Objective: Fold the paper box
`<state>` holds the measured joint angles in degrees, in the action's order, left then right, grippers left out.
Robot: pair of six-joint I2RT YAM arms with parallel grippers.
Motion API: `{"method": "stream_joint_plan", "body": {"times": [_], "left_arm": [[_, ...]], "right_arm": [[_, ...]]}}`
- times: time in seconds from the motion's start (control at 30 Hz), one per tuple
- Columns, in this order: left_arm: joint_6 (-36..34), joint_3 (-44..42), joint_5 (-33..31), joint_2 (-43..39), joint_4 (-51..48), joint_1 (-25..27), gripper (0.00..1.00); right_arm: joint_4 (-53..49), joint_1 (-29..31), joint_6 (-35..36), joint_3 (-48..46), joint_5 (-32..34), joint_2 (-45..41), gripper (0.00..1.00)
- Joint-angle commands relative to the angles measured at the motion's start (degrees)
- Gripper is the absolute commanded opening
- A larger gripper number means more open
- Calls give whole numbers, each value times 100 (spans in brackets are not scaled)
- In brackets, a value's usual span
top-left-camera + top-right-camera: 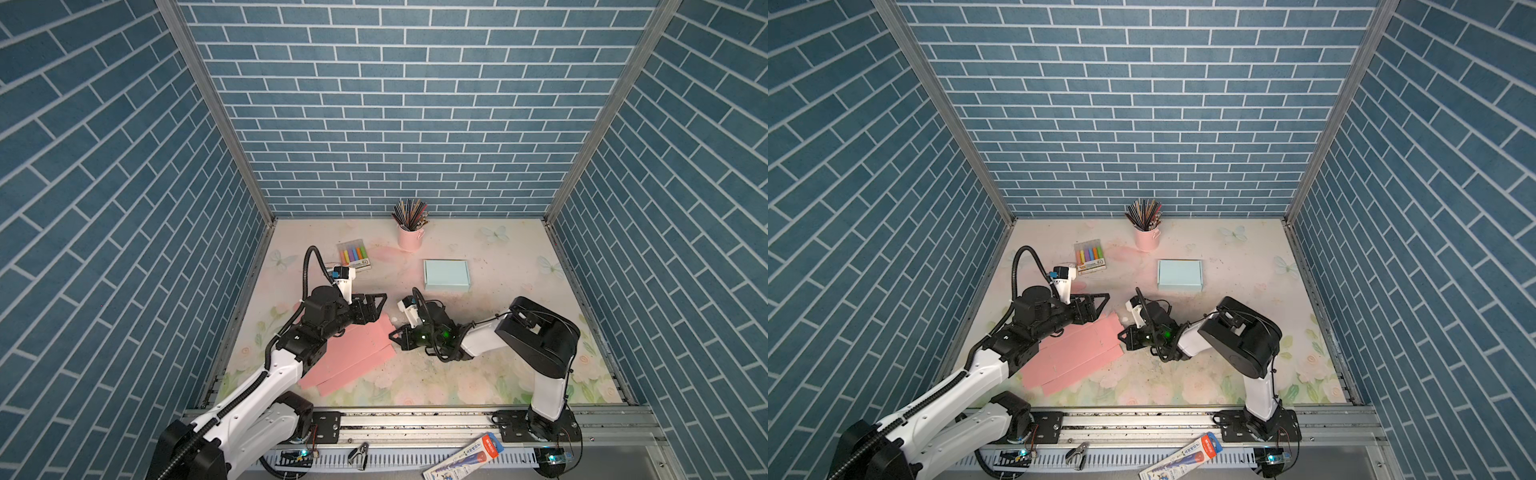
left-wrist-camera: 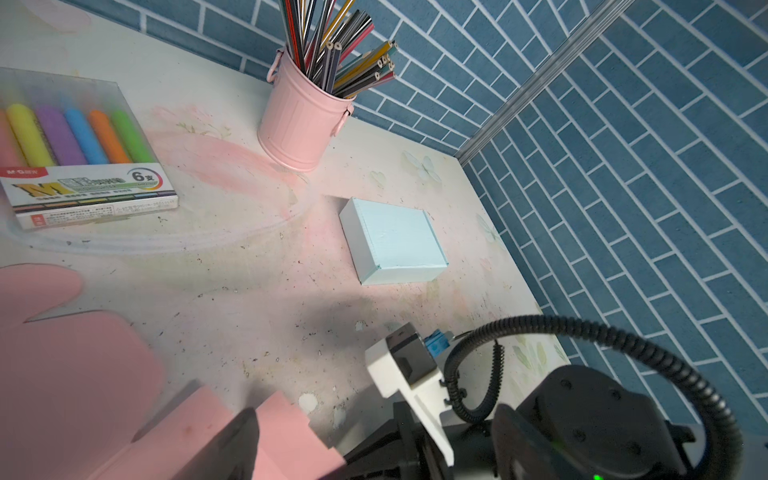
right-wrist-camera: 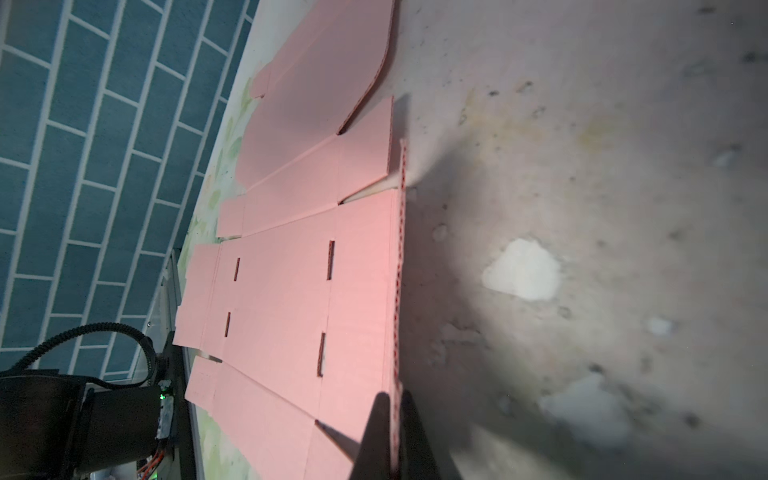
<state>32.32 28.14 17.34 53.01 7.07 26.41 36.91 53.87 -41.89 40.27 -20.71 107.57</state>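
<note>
Your right hand (image 3: 393,417) pinches the sheet (image 3: 286,291) edge; lift slowly along the crease while your spread left hand (image 1: 379,306) hovers above it.

Reaching low and forward, elbow bent, with the left end effector (image 1: 380,308) spread wide and pointing toward its opposite. Across from it, upper link raised, forearm sloping down and inward, with the right end effector (image 3: 394,432) pinched tight on the edge of the flat pink corrugated cardboard box blank (image 3: 291,291), dark fingers (image 3: 374,436) pressed on either face. Tips near each other, not touching.
</note>
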Motion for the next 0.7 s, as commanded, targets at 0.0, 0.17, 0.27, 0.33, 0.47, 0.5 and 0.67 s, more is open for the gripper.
{"method": "stream_joint_plan", "body": {"times": [0.0,0.17,0.27,0.33,0.47,0.5,0.67], "left_arm": [[-54,-202,-299,-169,-83,-55,88],[107,-554,-387,-430,65,-53,88],[194,-735,-340,-434,109,-30,88],[220,-819,-412,-398,53,29,88],[92,-716,-1125,-165,-492,430,88],[95,-690,-1344,-58,-619,589,88],[373,-621,-2564,402,-1252,1513,88]], "right_arm": [[-1257,-226,700,-124,-224,-330,8],[-1962,-655,1203,-312,-438,-811,8],[-2514,-881,1606,-265,-461,-1025,9],[-2921,-1029,1962,-143,-460,-1092,10],[-3303,-1435,2474,-20,-638,-1126,12],[-3373,-1539,2571,13,-676,-1103,13],[-3429,-1772,2623,14,-559,-1302,21]]}}
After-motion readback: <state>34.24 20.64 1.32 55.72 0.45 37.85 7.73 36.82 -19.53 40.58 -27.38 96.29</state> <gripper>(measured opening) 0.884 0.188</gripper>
